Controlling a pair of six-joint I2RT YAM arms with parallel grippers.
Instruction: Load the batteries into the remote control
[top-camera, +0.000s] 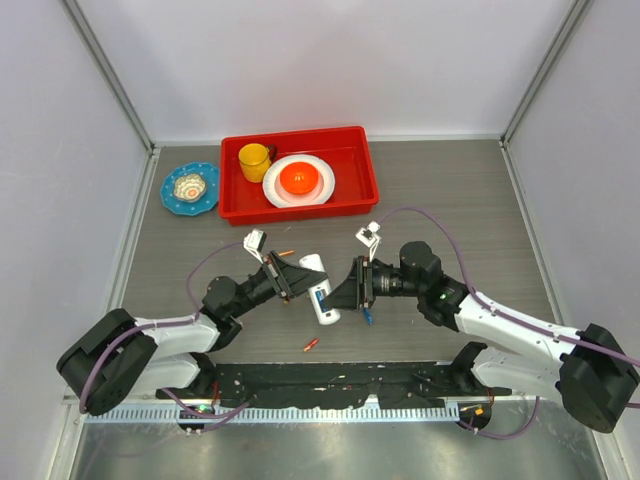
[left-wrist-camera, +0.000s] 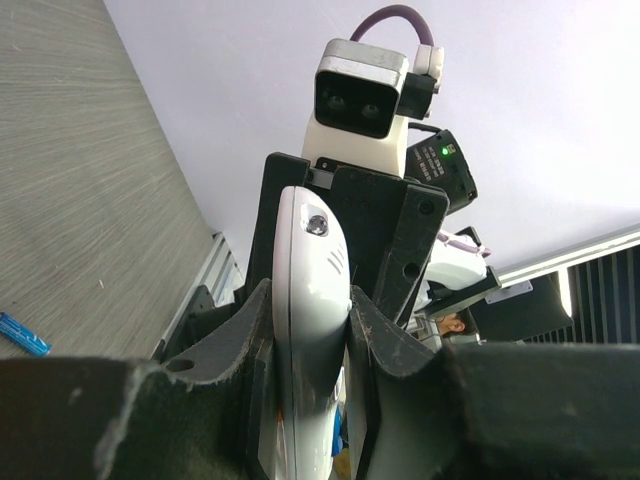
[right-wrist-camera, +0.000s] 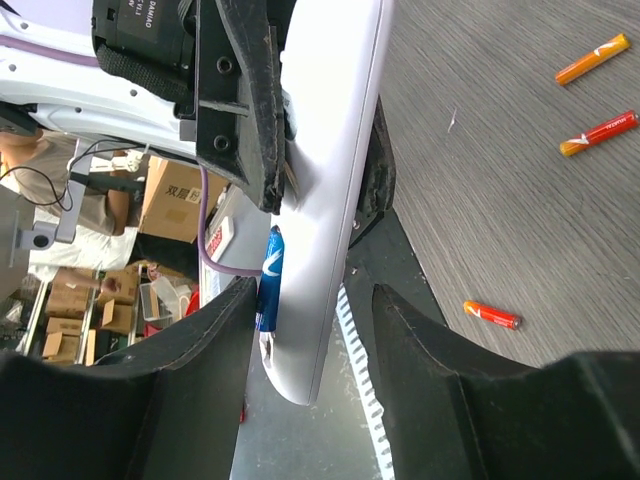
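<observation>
Remote (top-camera: 318, 290), clamped in left end effector (left-wrist-camera: 310, 300), right end effector (right-wrist-camera: 318, 290) part-open astride it: hold steady, seat blue battery (right-wrist-camera: 270, 265) squarely; red battery (top-camera: 311, 345) at 6 o'clock

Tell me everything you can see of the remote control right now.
The remote control is a glossy white plastic oblong with rounded ends, held off the table. The left fingers clamp one end and the right fingers flank the other. A blue battery sits in its upward-facing side.

Lower end of the remote control (left-wrist-camera: 310, 290), beyond left wrist view's edge
</observation>
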